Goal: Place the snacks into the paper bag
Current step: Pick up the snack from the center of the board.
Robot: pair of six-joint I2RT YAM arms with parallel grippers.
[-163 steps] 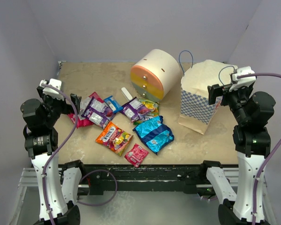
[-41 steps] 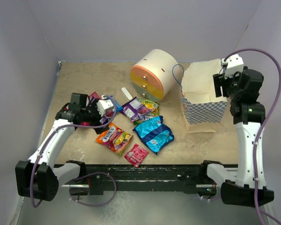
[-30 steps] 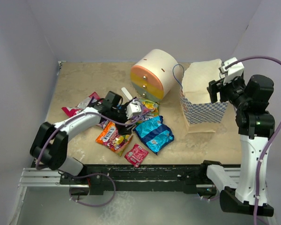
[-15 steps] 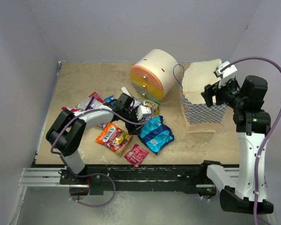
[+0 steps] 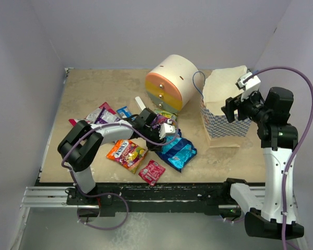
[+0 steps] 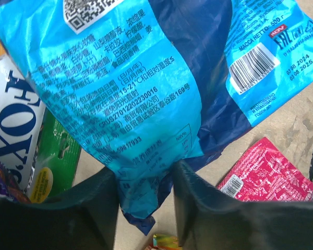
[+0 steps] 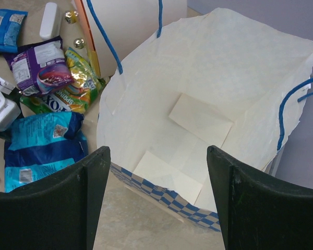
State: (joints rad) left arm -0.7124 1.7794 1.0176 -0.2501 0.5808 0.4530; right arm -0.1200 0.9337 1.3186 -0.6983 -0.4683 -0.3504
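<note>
Two left end effector [image 6: 143, 179] fingers [image 6: 57, 219] straddle blue packet [image 6: 120, 94] (corner).

Snacks [image 5: 128, 151] lie scattered on the table [image 5: 94, 88] left of centre, with the stick-shaped object [image 5: 141, 103] behind them, just before the round drawer unit [image 5: 172, 83]. Paper bag [image 5: 224, 117] stands upright at right, well apart from the pile, under the right gripper [image 7: 157, 156]. Rightmost packet [image 6: 120, 78] has a corner between the left gripper's [image 6: 144, 174] fingers.

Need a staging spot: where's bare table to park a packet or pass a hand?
Bare: back-left table, behind the snack pile and left of the round drawer unit; also the front strip between the big blue packet and the paper bag. Crowded: centre-left, packets overlapping around the left gripper.
</note>
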